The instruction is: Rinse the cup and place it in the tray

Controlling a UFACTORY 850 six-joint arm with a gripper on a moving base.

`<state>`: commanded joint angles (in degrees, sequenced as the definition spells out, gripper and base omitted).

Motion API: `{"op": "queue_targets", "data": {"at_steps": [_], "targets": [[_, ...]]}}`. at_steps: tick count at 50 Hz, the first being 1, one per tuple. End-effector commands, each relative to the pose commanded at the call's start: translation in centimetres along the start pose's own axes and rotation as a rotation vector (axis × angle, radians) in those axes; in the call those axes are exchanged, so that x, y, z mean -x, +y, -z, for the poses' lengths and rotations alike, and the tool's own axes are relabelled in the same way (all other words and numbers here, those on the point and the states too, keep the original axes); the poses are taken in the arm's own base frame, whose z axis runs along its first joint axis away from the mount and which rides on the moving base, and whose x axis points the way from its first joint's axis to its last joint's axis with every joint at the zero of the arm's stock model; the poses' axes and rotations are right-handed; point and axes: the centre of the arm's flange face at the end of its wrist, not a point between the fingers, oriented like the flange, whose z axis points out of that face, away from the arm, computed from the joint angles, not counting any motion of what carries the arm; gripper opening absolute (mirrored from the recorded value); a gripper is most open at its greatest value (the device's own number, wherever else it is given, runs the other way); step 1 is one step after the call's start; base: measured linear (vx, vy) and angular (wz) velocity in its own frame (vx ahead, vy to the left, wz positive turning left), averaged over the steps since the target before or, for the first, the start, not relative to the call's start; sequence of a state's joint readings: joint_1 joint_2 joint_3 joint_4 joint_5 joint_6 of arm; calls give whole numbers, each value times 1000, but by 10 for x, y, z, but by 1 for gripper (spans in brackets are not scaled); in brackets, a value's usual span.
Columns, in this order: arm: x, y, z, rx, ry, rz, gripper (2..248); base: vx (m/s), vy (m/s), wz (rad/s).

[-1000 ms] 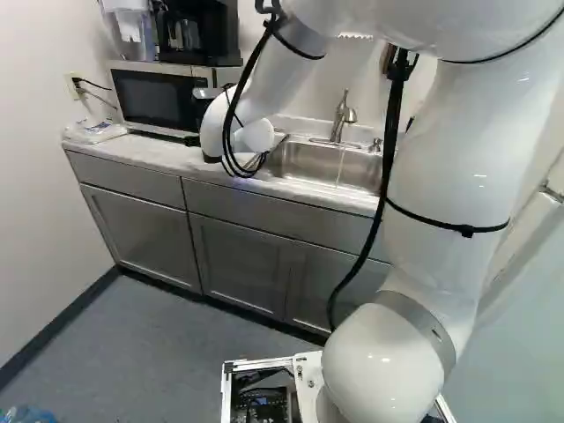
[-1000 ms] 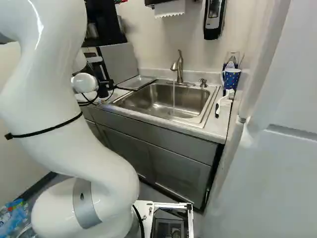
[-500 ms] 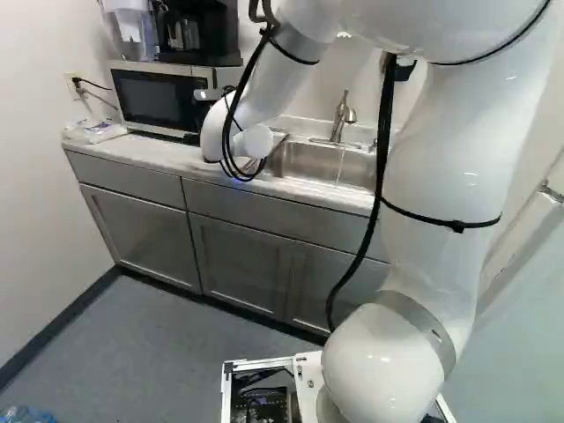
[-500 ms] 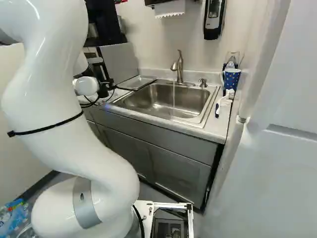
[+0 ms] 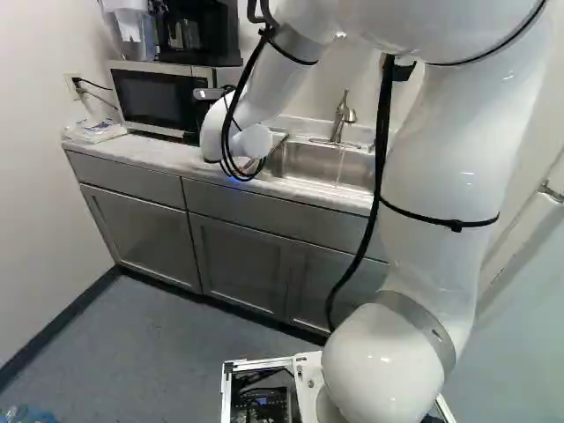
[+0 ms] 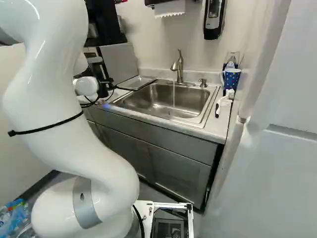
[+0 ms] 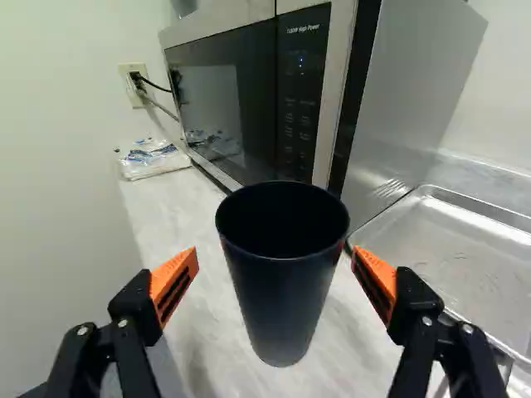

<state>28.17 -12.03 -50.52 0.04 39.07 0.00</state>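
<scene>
while the dark cup (image 7: 280,286) is looking light and stiff, best held mid-wall, the gripper (image 7: 275,253) is standing wide open around it, gripping nothing.

Microwave (image 7: 224,108) control panel (image 7: 299,124), top: "1100W High Power".

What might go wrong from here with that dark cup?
The end effector's open fingers flank the dark cup, one pad seemingly nearer than the other, so closing might nudge or tip it. The tray lies close beside, so a finger might bump it. Water already runs from the faucet while the cup stands on the counter, so some may go to waste.
</scene>
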Motion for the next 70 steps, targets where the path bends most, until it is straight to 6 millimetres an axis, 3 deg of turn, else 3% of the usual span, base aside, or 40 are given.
{"op": "queue_targets", "data": {"at_steps": [4, 5, 10, 11, 15, 16, 44, 70], "targets": [[0, -1, 0, -1, 0, 0, 240, 0, 0, 0], [0, -1, 0, -1, 0, 0, 203, 0, 0, 0], [0, -1, 0, -1, 0, 0, 203, 0, 0, 0], [0, -1, 0, -1, 0, 0, 165, 0, 0, 0], [0, -1, 0, -1, 0, 0, 165, 0, 0, 0], [0, -1, 0, -1, 0, 0, 131, 0, 0, 0], [-19, 2, 8, 4, 37, -1, 125, 0, 0, 0], [-39, 33, 37, 62, 57, -12, 125, 0, 0, 0]]}}
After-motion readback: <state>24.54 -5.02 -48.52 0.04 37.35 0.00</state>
